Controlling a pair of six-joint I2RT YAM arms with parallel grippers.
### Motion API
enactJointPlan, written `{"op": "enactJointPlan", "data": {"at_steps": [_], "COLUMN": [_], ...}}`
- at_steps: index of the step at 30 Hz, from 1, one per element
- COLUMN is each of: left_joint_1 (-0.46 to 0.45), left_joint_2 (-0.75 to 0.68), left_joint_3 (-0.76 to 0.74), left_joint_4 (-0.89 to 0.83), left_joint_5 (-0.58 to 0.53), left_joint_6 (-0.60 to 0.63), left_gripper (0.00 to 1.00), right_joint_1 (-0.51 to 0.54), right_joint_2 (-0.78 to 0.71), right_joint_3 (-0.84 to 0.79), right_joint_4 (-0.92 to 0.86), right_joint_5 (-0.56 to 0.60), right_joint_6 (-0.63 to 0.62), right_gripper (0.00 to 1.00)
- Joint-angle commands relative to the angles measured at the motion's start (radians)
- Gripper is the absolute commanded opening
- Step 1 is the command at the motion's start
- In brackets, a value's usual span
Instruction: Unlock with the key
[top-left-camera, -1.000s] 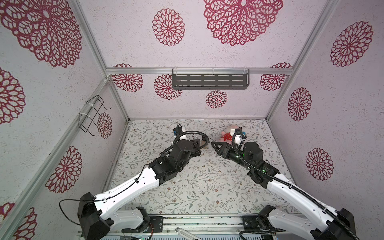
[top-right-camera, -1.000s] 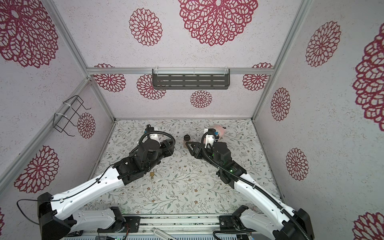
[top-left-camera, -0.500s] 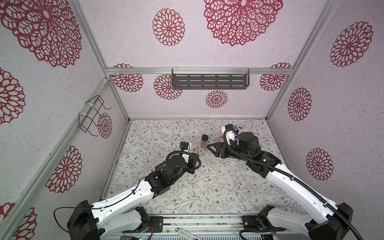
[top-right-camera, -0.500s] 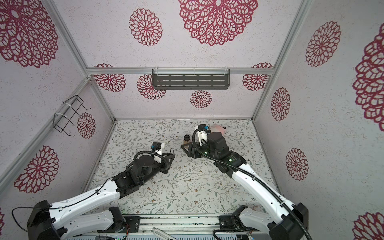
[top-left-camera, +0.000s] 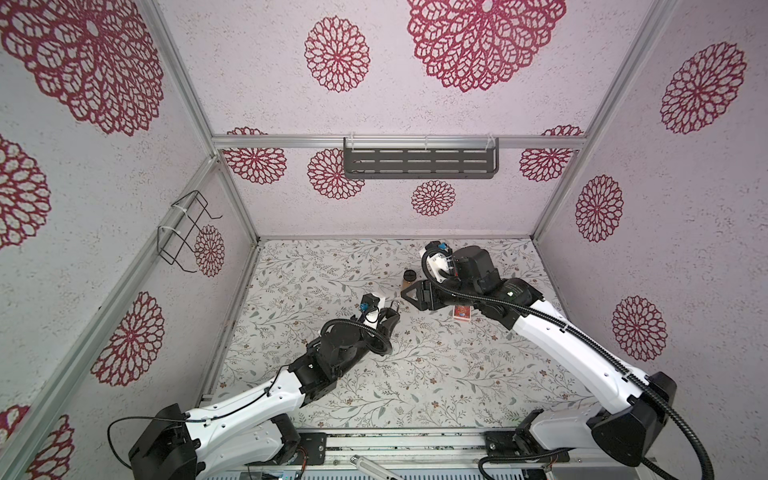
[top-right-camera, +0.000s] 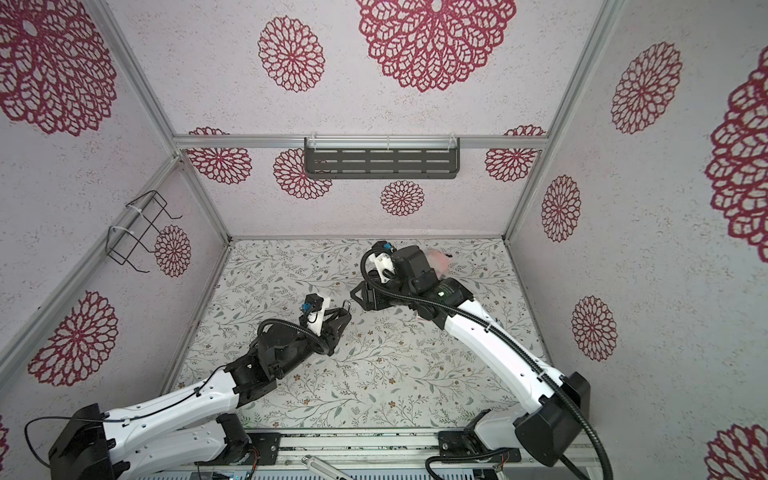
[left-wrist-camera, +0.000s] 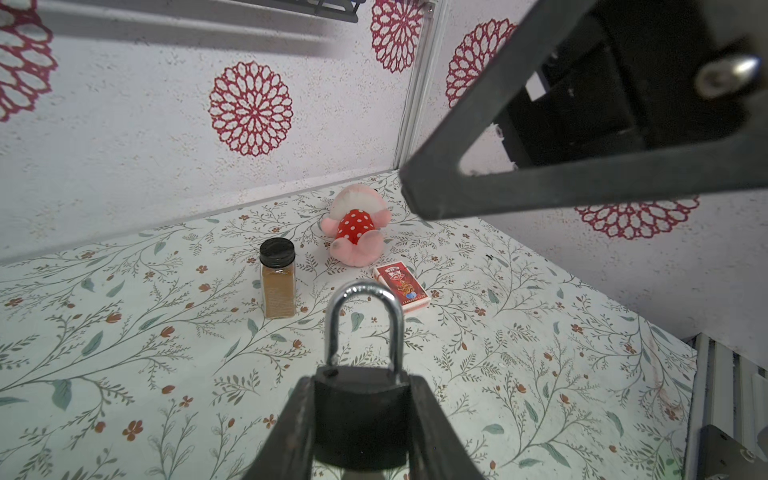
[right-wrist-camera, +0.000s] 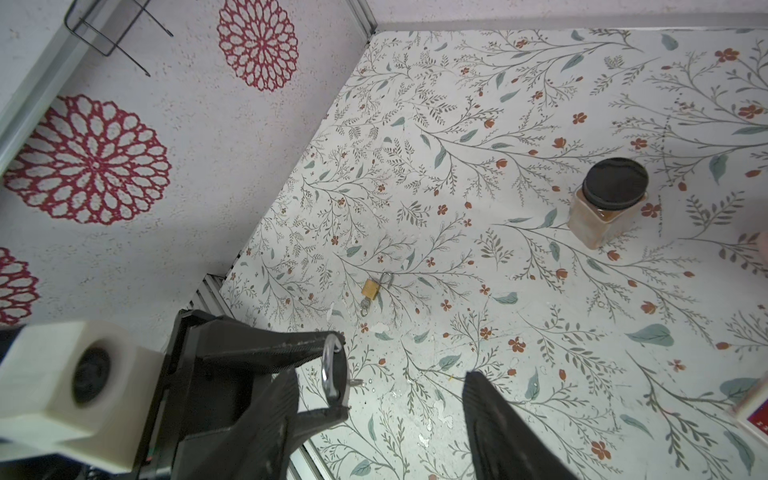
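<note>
The left gripper (left-wrist-camera: 360, 386) pinches a black padlock (left-wrist-camera: 359, 415) by its body above the flowered table (top-left-camera: 436, 374). The jaws are pressed to both flat sides and the silver shackle (left-wrist-camera: 365, 328), which looks closed, sticks out past the fingertips. The right gripper (right-wrist-camera: 379, 374) hovers tip to tip with it, just beside the shackle and not touching, its jaws spread with nothing between them. A small brass padlock (right-wrist-camera: 370, 289) lies on the table out ahead of the right jaws' gap, with what looks like a key (right-wrist-camera: 364, 309) in its base. Ahead of the left jaws a spice jar (left-wrist-camera: 277, 286) stands upright. Further out in the same direction a pink plush toy (left-wrist-camera: 357, 232) and a red card box (left-wrist-camera: 400, 286) lie near each other, well apart from both sets of jaws
</note>
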Motion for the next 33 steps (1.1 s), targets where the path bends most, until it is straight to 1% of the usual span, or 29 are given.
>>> {"op": "enactJointPlan", "data": {"at_steps": [1, 8, 17, 25, 33], "left_joint_1": [0.005, 0.005, 0.005, 0.005, 0.006], "left_joint_2": [-0.004, 0.007, 0.022, 0.018, -0.002], "left_joint_3": [0.004, 0.009, 0.020, 0.020, 0.017], "left_joint_4": [0.090, 0.081, 0.075, 0.067, 0.065], "left_joint_5": [0.012, 0.009, 0.003, 0.002, -0.002], "left_joint_6": [0.030, 0.026, 0.030, 0.036, 0.051], "left_gripper": [0.00, 0.00, 0.00, 0.00, 0.00], "right_joint_1": [0.018, 0.039, 0.044, 0.044, 0.043], "right_joint_2": [0.025, 0.090, 0.119, 0.158, 0.158], "right_joint_3": [0.070, 0.137, 0.170, 0.224, 0.238], "right_joint_4": [-0.070, -0.131, -0.174, -0.257, -0.308], "right_joint_5": [0.018, 0.077, 0.146, 0.184, 0.204], "right_joint_6": [-0.067, -0.109, -0.145, -0.207, -0.258], "right_gripper": [0.66, 0.68, 0.69, 0.71, 0.72]}}
